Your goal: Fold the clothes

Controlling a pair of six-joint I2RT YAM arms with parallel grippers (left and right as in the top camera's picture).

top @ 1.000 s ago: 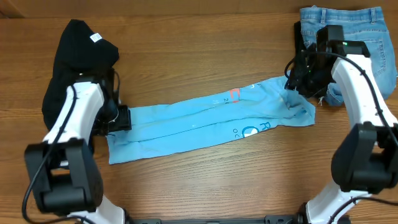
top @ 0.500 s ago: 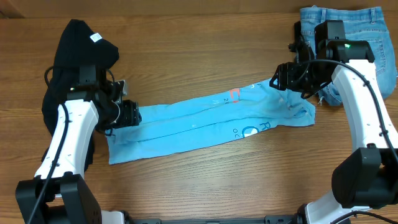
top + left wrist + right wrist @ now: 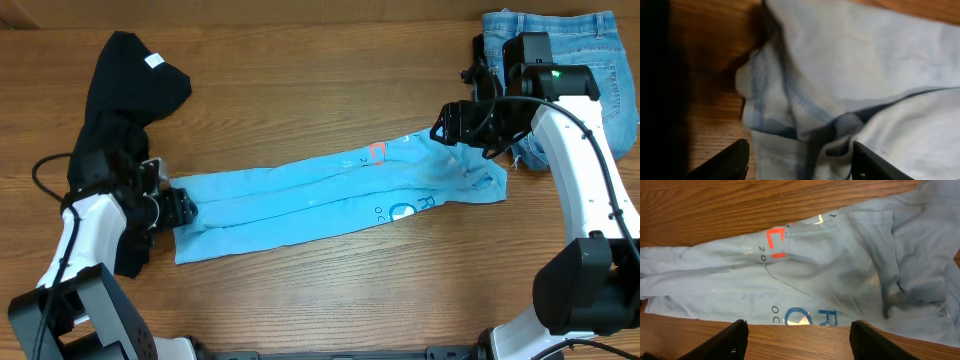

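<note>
The clothes, a light-blue T-shirt [image 3: 330,195], lie on the table as a long narrow strip running from lower left to upper right, with red and white lettering near its right half. My left gripper [image 3: 180,208] sits at the strip's left end. In the left wrist view it [image 3: 800,167] stands open, with the stitched hem of the shirt [image 3: 865,60] bunched between the fingers. My right gripper [image 3: 445,125] hovers at the top edge of the strip's right end. In the right wrist view it [image 3: 797,342] is open over bare wood, just short of the shirt [image 3: 815,275].
A black garment [image 3: 125,90] lies heaped at the far left, partly under my left arm. Blue denim shorts [image 3: 590,60] lie at the back right corner, behind my right arm. The wooden table [image 3: 320,290] shows in front of the shirt.
My left gripper has lowered a little, at the shirt's left end. My right gripper has shifted left off the shirt's right corner and its jaws have spread wider.
</note>
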